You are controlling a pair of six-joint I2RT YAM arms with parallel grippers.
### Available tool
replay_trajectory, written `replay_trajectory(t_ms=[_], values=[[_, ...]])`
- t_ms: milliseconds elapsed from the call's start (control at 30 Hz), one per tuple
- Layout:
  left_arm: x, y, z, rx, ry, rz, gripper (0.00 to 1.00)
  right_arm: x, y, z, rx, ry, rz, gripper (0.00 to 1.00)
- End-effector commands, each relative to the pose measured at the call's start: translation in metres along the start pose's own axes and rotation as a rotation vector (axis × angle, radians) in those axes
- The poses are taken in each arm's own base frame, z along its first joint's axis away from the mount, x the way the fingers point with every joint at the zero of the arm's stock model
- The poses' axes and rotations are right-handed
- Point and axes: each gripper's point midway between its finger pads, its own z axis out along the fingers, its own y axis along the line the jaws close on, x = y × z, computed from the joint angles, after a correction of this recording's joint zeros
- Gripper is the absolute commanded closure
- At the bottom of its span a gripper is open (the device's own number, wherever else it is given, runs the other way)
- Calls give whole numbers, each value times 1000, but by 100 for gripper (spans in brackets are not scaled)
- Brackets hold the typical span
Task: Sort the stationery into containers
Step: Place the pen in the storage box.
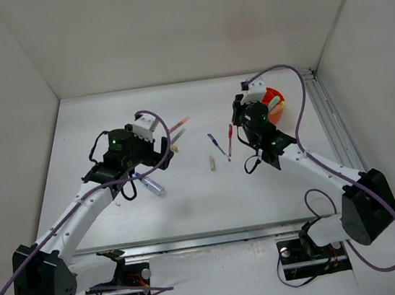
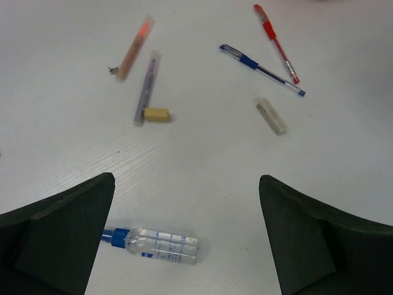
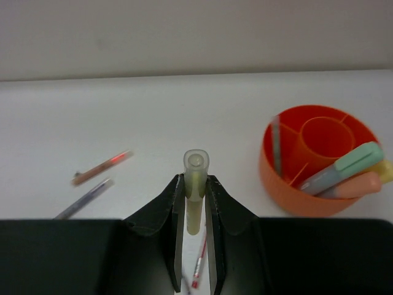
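White table (image 1: 192, 214), pens (image 2: 261, 69) scattered mid-far. Gripping a pale highlighter (image 3: 196, 163) upright in right gripper (image 3: 195, 190), left of pot (image 3: 288, 184). Left gripper (image 2: 186, 184) spread wide above tube (image 2: 156, 244). Next, probably: carry right over pot, release into a compartment.

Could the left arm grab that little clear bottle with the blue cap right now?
Probably yes: its pincer is open, though not close to the bottle, and nothing lies between them.

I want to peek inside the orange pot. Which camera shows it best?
The right wrist view: the orange pot faces the camera, its dividers and highlighters visible. The top view shows only part of it behind the right arm. The left wrist view misses it.
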Motion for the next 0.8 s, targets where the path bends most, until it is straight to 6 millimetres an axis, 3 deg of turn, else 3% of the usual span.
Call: replay_trajectory(t_ms=[0,33,100,133,233,367,533,767], values=[[-39,14,-9,-7,-102,-67,0,-32,-43,25,204,-73,-125,100],[-37,20,-10,-10,-96,-83,1,-42,-52,33,222,-104,-121,100],[-34,25,-7,-13,-81,-98,1,-32,-62,52,226,-96,-164,100],[-30,30,-6,-26,-72,-101,1,-44,-73,61,249,-133,-161,100],[-19,41,-5,-75,-38,-111,1,-27,-92,92,268,-108,-186,100],[-15,52,-4,-96,-39,-137,1,-25,-103,109,269,-117,-183,100],[-16,53,3,-72,-27,-148,1,-23,-109,117,258,-132,-168,100],[-17,51,13,-42,-10,-151,1,-67,-90,95,166,-226,-117,100]])
